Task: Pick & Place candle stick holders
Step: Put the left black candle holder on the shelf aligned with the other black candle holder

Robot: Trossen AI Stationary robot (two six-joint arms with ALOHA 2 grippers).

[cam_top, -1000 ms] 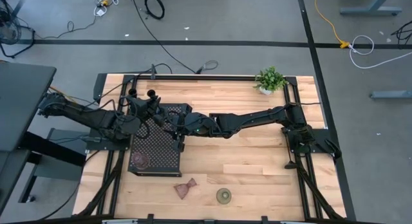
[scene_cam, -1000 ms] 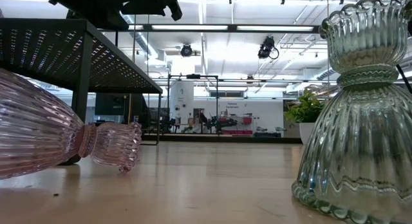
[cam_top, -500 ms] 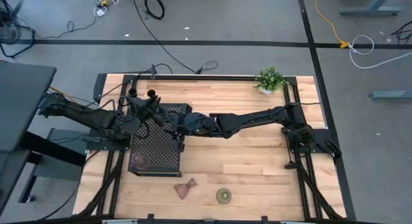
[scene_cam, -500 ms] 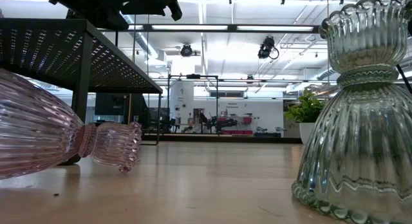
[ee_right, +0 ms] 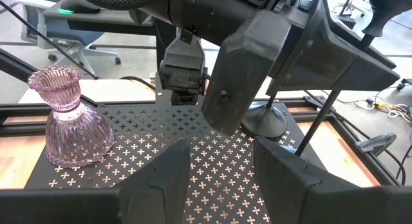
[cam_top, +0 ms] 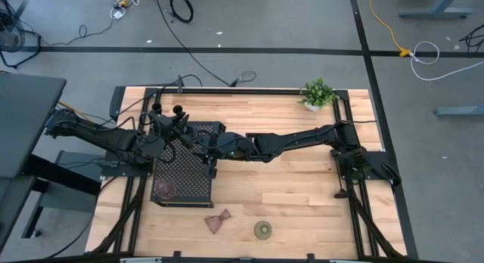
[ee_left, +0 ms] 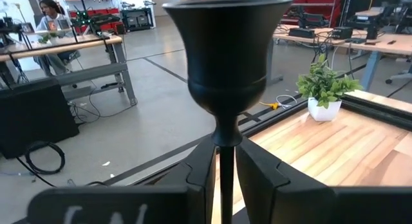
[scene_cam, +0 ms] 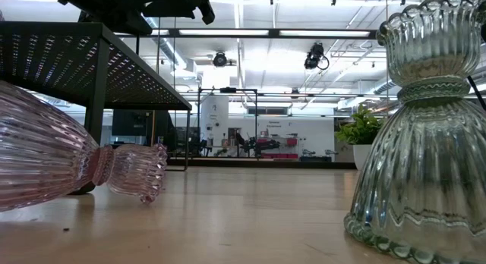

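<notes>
The left gripper (ee_left: 222, 176) pinched the thin stem of a tall black candle stick holder (ee_left: 224, 50), its fingers (ee_left: 201, 169) close on either side of the stem just under the flared cup, above the far end of the black perforated tray (cam_top: 184, 184). The right gripper (ee_right: 215, 163) hovered over the same tray with its fingers partly spread and nothing between them. A pink ribbed holder (ee_right: 67, 118) stood upright on the tray's near left corner. Near the tray's far edge, the round base (ee_right: 264, 124) of another black stem rested on the mesh. On the table (cam_top: 302, 195), a second pink hourglass holder (cam_top: 218, 221) lay on its side, and an olive-green one (cam_top: 263, 230) stood upright beside it
</notes>
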